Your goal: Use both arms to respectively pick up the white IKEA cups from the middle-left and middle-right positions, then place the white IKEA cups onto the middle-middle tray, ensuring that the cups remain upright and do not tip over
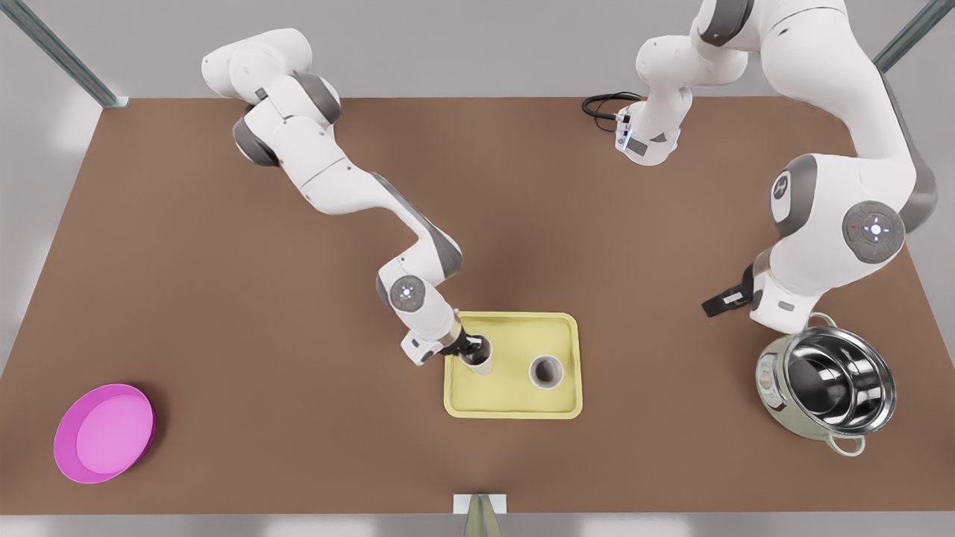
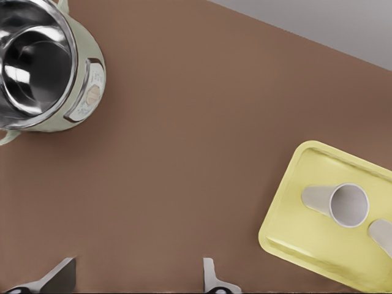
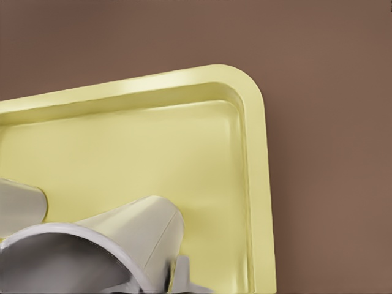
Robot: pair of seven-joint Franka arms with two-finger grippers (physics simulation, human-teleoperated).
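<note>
The pale yellow tray lies at the table's middle. One white cup stands upright on it, free of any gripper. A second white cup is at the tray's edge toward the front view's left, and my right gripper is shut on its rim. The right wrist view shows this held cup close up over the tray, with the other cup beside it. My left gripper is open with nothing in it, and hangs over bare table near the pot at the front view's right.
A steel pot with a pale green body stands at the front view's right, below the left arm, and appears in the left wrist view. A round magenta-pink dish sits at the front view's lower left. A black cable lies at the table's far edge.
</note>
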